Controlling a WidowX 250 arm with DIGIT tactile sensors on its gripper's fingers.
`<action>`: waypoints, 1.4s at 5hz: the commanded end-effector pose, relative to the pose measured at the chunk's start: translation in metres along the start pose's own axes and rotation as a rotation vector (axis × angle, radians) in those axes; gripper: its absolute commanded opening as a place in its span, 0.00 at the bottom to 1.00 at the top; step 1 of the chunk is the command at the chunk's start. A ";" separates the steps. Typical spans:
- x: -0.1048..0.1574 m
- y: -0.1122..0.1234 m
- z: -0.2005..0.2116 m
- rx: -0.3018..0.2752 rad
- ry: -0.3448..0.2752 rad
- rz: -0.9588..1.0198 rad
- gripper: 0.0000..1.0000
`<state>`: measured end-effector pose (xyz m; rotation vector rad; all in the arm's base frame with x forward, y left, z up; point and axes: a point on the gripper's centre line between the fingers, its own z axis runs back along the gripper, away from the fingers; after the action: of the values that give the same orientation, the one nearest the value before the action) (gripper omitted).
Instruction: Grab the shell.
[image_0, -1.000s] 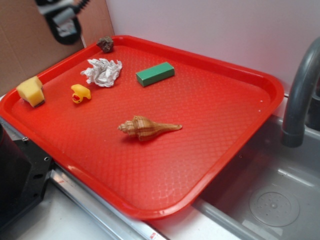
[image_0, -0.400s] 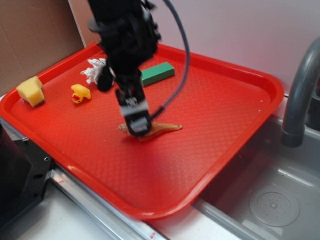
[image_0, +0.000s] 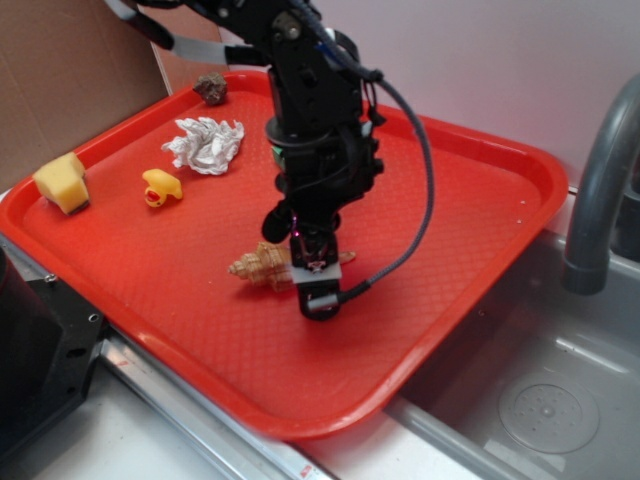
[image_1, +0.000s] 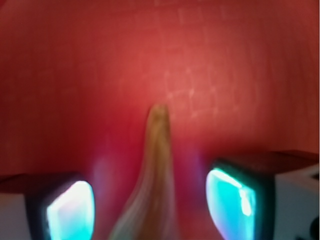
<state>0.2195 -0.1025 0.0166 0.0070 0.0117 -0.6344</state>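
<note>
The gripper (image_0: 318, 285) is down at the near middle of the red tray (image_0: 470, 250), straddling the shell (image_0: 258, 268). In the wrist view its two fingers (image_1: 70, 210) stand apart at either side of the frame, and the shell's (image_1: 157, 165) thin tail runs up the gap between them with clear space on both sides. So the fingers are open and hold nothing yet. I judge the approach and the descent to be done; what is left is to close on the shell and lift it.

The shell lies flat on the tray floor, near the front middle. Its long axis runs roughly left to right in the exterior view. The knobbly blunt end pokes out to the left of the gripper, and the pointed tail heads right, its tip showing just past the gripper. In the wrist view the tail tip points away from the camera, so the fingers sit across the narrow part rather than the fat whorls. The wrist picture is blurred, so whether the fingertips touch the tray I cannot tell.

Farther back and to the left sit a yellow rubber duck (image_0: 160, 187) and a yellow sponge (image_0: 62, 182). Beyond them are a crumpled white paper ball (image_0: 205, 143) and, at the far rim, a small dark rocky lump (image_0: 210, 88), all well apart from the shell.
</note>
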 end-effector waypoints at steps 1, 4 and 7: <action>-0.018 -0.004 0.022 0.008 0.033 -0.044 0.00; -0.050 -0.004 0.092 0.052 -0.018 -0.145 1.00; -0.091 -0.006 0.039 -0.022 0.071 -0.288 1.00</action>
<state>0.1442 -0.0550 0.0533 0.0063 0.1104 -0.9123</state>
